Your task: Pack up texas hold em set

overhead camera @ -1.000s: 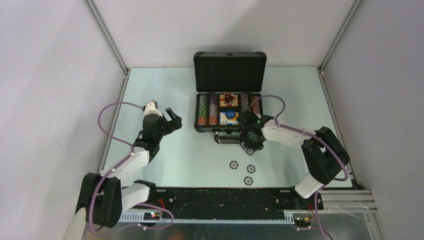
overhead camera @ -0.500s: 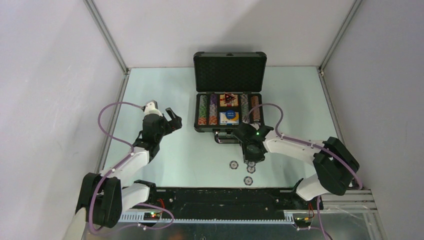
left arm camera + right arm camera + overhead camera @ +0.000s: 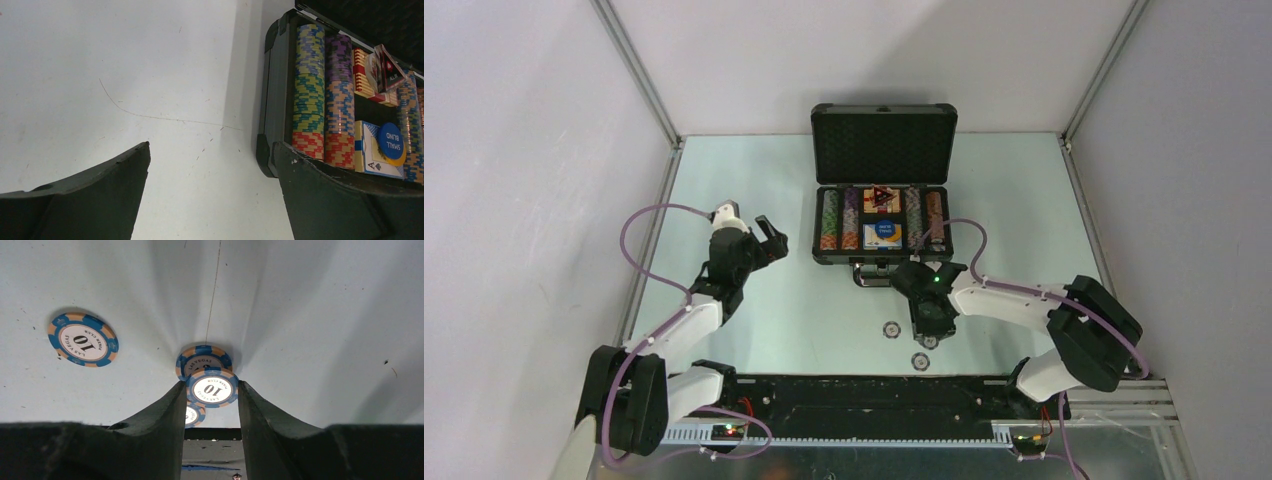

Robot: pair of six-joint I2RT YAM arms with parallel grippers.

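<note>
My right pincer (image 3: pixel 211 386) is pinching a small round blue, orange and white poker chip (image 3: pixel 212 390) marked 10 between its two fingers. The chip hangs right over a second chip (image 3: pixel 202 359) that lies flat on the pale table (image 3: pixel 325 315), and I cannot tell if they touch. A third chip (image 3: pixel 83 340) lies well off to this pincer's left. My left pincer (image 3: pixel 211 150) is spread wide open, and the open dark grey hard briefcase (image 3: pixel 276 95), with its rows of striped chips (image 3: pixel 309 85), sits just past its right finger.
</note>
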